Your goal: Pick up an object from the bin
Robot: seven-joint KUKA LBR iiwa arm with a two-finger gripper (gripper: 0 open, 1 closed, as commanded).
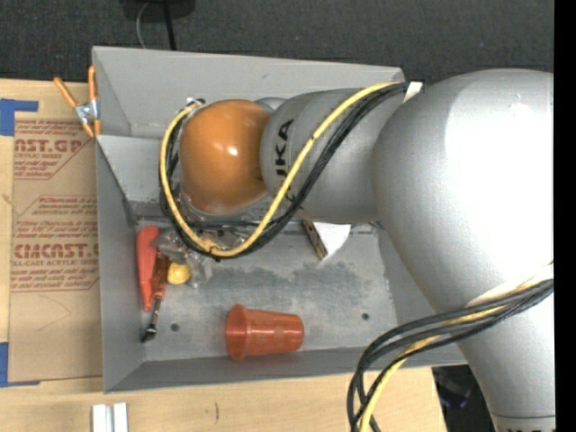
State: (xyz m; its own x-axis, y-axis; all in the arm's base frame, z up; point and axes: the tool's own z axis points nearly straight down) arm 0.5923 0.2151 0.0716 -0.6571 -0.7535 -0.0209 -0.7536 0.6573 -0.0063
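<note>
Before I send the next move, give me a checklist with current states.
1. Position: tool over the grey metal bin's left part, by the orange-handled screwdriver: ok.
2. Load: anything held in the tool: cannot tell; the arm's orange cover hides it.
3. Clearance: small yellow piece lies right beside the tool: not ok.
4. Far item: orange plastic cup on its side, apart from the tool: ok.

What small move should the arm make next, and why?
Probably a slight shift toward the bin's left wall. The gripper hangs beside, not squarely over, the red-handled screwdriver and small yellow piece there. The orange cup lies farther off.
</note>
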